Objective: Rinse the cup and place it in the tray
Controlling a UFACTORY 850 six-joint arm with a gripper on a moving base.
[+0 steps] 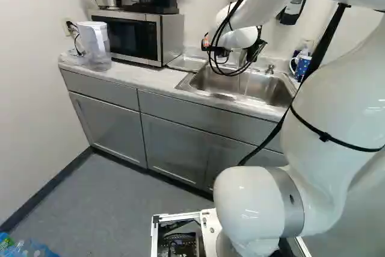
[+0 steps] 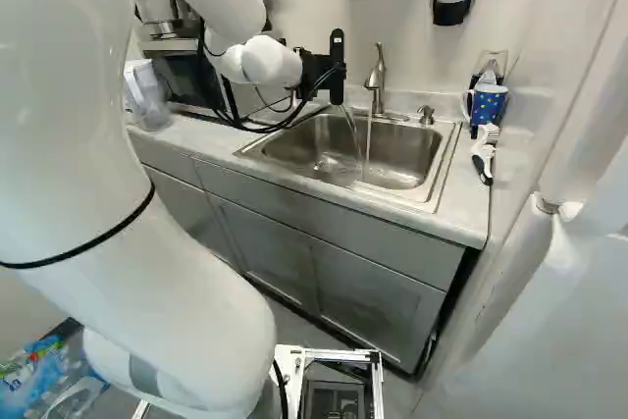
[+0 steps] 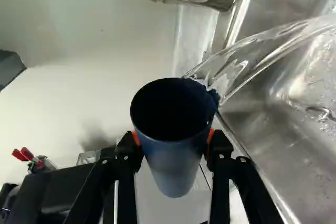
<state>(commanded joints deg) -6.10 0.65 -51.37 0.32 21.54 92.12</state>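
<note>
- At the gripper (image 3: 173, 142), both orange pads (image 3: 211, 136) bear on the dark blue cup (image 3: 175, 169) from opposite sides, so it has a proper hold of it, clamped around the body below the rim.
- The cup's long axis runs across the grip; to my eye it is tipped right over, near enough on its side, its open mouth towards the tap (image 2: 377, 85) and its base pointing the other way.
- Off the cup's rim a sheet of water (image 3: 273, 51) arcs down into the sink (image 2: 417, 149); I'd call this the rinsing, with the cup being emptied out.
- Just beyond the mouth side stands the tap, a thin stream (image 2: 368, 149) dropping from it into the same basin.
- Out on the opposite side, left of the sink, what looks like the shallow metal tray (image 1: 184, 63) lies on the counter (image 1: 135, 75), next to the microwave (image 1: 139, 36).
- So it all turns on this: the tray seems to lie on the cup's base side, away from the tap. The arm would want to carry the cup left and roll the wrist before setting it down. Go too soon and the drips land on the counter; a wet cup may slip, too.
</note>
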